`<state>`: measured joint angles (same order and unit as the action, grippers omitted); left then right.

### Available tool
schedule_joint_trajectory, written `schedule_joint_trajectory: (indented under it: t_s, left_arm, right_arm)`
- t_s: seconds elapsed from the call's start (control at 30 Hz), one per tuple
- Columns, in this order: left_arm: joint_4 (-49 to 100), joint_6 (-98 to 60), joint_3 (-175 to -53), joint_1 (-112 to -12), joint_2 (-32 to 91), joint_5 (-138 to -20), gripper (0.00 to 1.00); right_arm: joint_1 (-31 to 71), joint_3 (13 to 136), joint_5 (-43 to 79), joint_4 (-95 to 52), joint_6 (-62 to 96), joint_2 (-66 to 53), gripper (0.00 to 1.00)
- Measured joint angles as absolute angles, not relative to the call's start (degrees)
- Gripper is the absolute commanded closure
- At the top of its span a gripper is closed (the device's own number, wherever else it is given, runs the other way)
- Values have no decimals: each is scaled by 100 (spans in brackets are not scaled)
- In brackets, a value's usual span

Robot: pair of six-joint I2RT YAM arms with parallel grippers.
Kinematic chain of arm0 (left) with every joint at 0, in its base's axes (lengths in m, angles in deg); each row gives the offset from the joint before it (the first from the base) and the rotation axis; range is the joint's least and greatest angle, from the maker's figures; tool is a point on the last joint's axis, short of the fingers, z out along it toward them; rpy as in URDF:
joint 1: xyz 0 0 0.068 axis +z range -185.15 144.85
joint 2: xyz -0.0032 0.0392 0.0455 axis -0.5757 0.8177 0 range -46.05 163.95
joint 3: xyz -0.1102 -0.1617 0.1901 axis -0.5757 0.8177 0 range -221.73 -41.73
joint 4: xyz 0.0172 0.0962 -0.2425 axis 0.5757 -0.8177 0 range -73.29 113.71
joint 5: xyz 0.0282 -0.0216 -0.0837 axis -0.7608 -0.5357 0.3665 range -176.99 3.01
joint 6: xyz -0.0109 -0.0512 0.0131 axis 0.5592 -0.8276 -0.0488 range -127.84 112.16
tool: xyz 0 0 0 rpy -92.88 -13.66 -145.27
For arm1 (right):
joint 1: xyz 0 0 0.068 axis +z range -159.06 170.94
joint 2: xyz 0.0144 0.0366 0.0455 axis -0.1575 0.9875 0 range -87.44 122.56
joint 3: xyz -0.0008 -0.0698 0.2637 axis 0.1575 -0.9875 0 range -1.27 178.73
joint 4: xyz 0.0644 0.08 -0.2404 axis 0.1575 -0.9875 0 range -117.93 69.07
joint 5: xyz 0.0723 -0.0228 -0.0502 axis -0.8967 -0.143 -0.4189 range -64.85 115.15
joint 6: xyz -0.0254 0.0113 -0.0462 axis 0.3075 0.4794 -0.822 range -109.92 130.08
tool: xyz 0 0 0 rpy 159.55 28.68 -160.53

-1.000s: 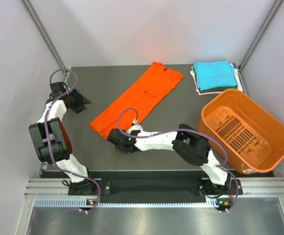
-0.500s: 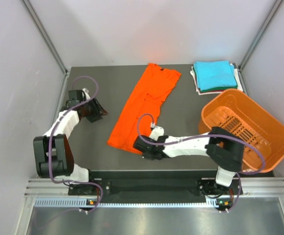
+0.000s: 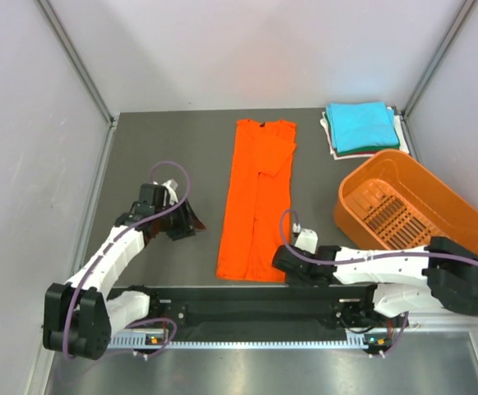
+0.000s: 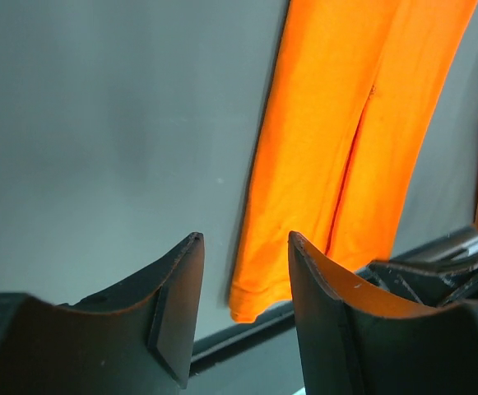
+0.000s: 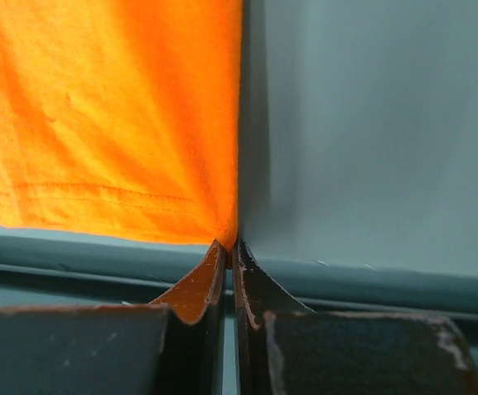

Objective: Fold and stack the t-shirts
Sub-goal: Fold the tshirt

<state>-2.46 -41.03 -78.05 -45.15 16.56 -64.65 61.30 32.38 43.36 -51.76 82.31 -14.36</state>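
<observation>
The bright orange t-shirt (image 3: 257, 197) lies as a long narrow strip on the grey table (image 3: 156, 148), running from the back to the front edge. My right gripper (image 3: 282, 271) is at its near right corner. In the right wrist view this gripper (image 5: 230, 244) is shut on the hem corner of the orange t-shirt (image 5: 107, 107). My left gripper (image 3: 192, 224) is open just left of the shirt's near end. In its own view the left gripper (image 4: 245, 239) holds nothing, with the orange t-shirt (image 4: 345, 123) beyond it. A turquoise folded t-shirt (image 3: 360, 125) tops a stack with white and dark cloth beneath.
A rigid orange slotted basket (image 3: 411, 216) stands at the right, overhanging the table's right edge, just near of the stack. Metal frame posts rise at the back corners. The table's front rail (image 3: 247, 311) lies just near of the shirt's hem.
The right gripper has dragged the shirt's near end rightward, turning the strip from a diagonal to straight front-to-back. The left gripper has moved nearer and rightward, toward the shirt's near left side.
</observation>
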Motion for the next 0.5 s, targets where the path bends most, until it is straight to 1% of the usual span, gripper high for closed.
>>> schedule_joint_trajectory:
  t_s: [0.03,0.1,0.13,0.17,0.3,0.33,0.43,0.5]
  left_arm:
    - [-246,-4160,-7790,-4642,1653,-6486,50]
    - [-244,-4263,-7772,-4858,1638,-6524,50]
    - [-244,-4318,-7765,-4961,1612,-6524,51]
    - [-239,-4366,-7761,-5005,1577,-6530,51]
    - [-132,-4514,-7715,-5149,1498,-6521,53]
    - [-91,-4534,-7693,-5153,1538,-6508,53]
    - [45,-4582,-7556,-5162,1667,-6467,54]
    - [91,-4602,-7381,-5197,1664,-6451,56]
  right_arm:
    - [6133,3194,4328,-5314,8207,-1543,95]
    - [6133,3174,4332,-5594,8179,-1696,92]
    - [6133,3185,4347,-5799,8163,-1788,84]
    - [6137,3209,4354,-5963,8161,-1862,82]
    - [6168,3624,4428,-6623,8052,-2114,76]
    - [6172,3782,4457,-6649,7991,-2142,73]
    - [6176,4210,4485,-6531,7685,-2033,71]
    - [6179,4483,4483,-6407,7427,-1744,73]
